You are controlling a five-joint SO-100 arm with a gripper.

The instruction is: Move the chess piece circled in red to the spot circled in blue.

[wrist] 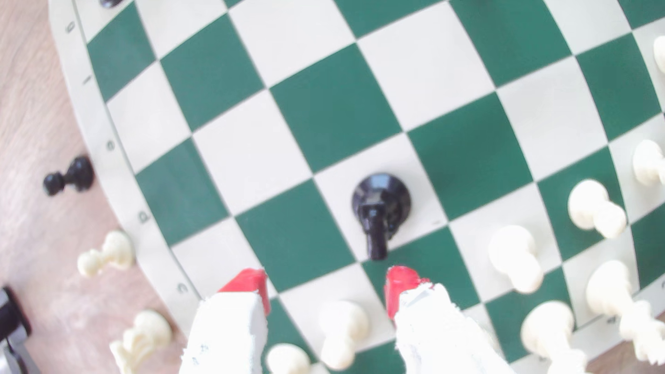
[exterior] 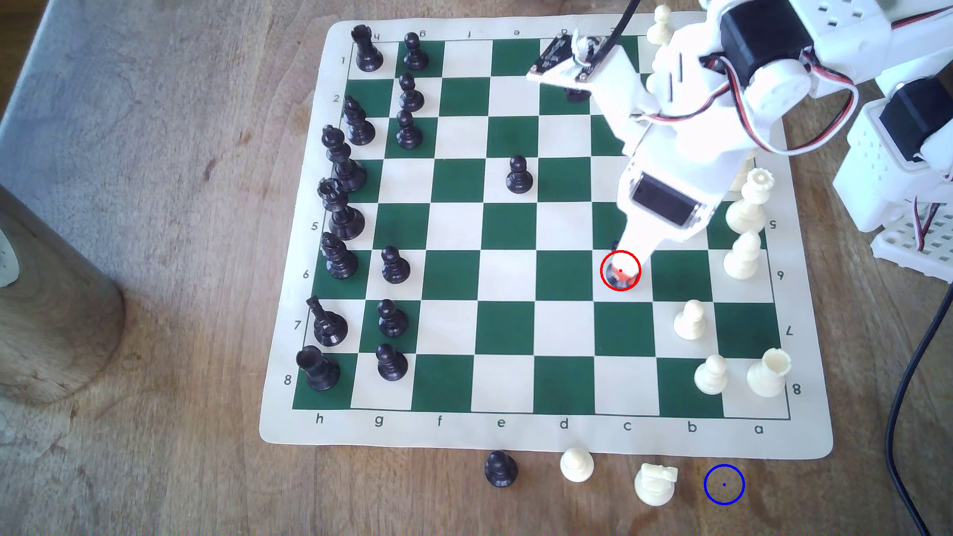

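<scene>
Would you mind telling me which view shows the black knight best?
The wrist view: the knight stands unobstructed on a white square, ahead of the open gripper. In the exterior view the gripper covers most of it, leaving only its base inside the red ring.

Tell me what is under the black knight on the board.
The black knight stands on a cream square of the chess mat, near the middle of that square. Its round base covers the patch directly beneath. The open gripper hovers beside it, red fingertips apart.

Wooden table (exterior: 154, 464) under chess mat (exterior: 546, 438).
</scene>
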